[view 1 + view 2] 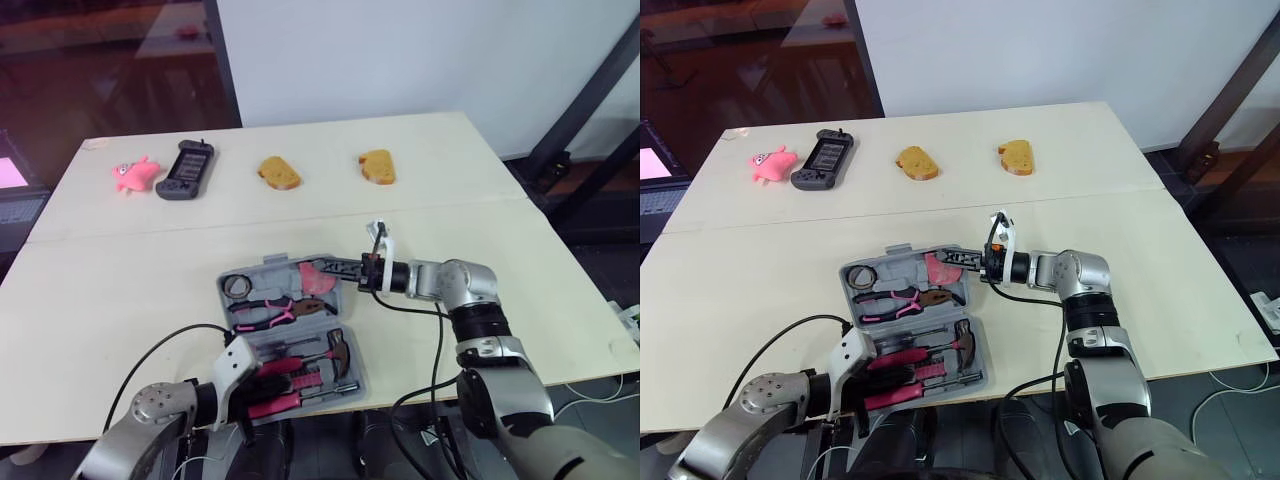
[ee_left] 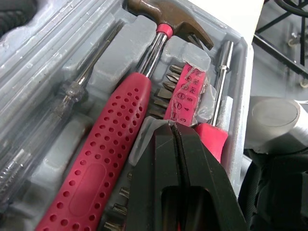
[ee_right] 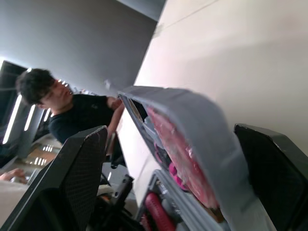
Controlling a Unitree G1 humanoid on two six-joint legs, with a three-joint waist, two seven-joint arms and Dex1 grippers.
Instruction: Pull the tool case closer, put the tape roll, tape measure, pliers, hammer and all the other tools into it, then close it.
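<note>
Tool case (image 1: 223,298) lies open on the tabletop (image 1: 120,290), near its front edge. Tape roll (image 1: 237,285) and pliers (image 1: 270,315) are seated in the far half, hammer (image 2: 115,159) and bit holder (image 2: 185,94) in the near half.

Right gripper (image 1: 345,268): jaws released, straddling the far half's right rim; contact not confirmed.

Left gripper (image 2: 174,127): jaws clenched, tips resting on the bit holder's plastic film; I cannot tell if they pinch it.

Judgement: thin moulded shell, stiff but smooth, heavy with steel tools. Best grip is the far rim beside the hinge-opposite edge, folded over slowly. Loosely seated tools may spill.
</note>
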